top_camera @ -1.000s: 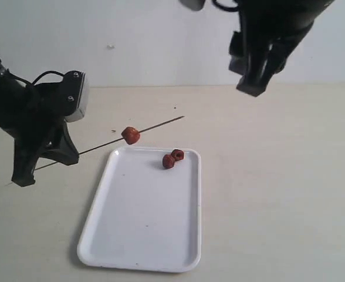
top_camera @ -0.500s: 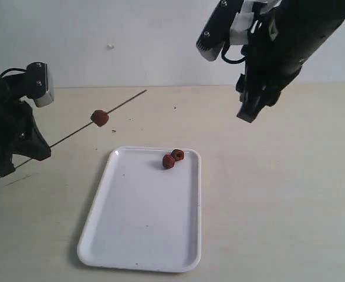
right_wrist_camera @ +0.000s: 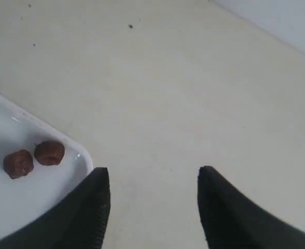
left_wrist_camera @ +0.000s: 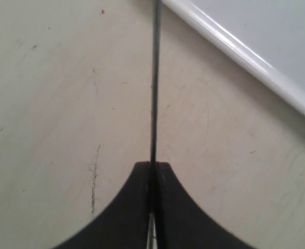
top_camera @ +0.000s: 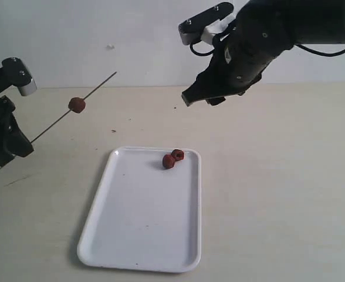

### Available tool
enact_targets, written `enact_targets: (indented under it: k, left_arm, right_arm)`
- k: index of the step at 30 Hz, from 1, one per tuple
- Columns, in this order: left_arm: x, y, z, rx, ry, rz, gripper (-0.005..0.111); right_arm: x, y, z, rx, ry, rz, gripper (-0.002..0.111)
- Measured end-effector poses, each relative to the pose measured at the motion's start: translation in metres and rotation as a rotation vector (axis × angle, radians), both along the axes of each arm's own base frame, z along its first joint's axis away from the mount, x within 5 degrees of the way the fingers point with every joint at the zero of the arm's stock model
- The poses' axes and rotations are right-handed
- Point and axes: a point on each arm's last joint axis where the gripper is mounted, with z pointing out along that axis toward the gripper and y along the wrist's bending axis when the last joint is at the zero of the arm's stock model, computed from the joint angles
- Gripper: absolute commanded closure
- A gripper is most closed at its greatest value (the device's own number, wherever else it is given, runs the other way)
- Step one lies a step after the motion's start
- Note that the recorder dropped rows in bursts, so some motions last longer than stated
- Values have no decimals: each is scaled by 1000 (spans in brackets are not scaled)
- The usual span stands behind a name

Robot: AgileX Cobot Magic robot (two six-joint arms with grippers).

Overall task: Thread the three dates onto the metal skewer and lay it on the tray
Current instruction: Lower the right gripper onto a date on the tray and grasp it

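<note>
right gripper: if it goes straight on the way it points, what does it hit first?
Right gripper likely meets bare table beside the tray corner first; the two dates sit off its line. Depth unclear.

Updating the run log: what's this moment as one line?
left gripper: shut on skewer | one date threaded | two dates on tray | right gripper: open, empty

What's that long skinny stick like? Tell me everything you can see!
The metal skewer is a very thin, straight, grey rod that looks like metal. It slants up in the air, left of the tray. The left gripper pinches it low down between shut fingers. One date is threaded partway along it, and its upper tip is bare.
</note>
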Motion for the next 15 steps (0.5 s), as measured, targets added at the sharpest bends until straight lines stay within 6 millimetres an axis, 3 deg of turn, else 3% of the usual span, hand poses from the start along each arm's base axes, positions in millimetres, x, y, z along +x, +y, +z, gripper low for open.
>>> enact_targets:
  k: [3,8,15]
  left_arm:
    - [0,0,0,5,-2,-5,107]
    - [0,0,0,6,-4,-9,107]
    - [0,0,0,6,-4,-9,107]
  right_arm:
    - [15,14,-11,22,128,29,58]
    - [24,50,-42,114,269,456,58]
    - [27,52,-81,-11,334,681,61]
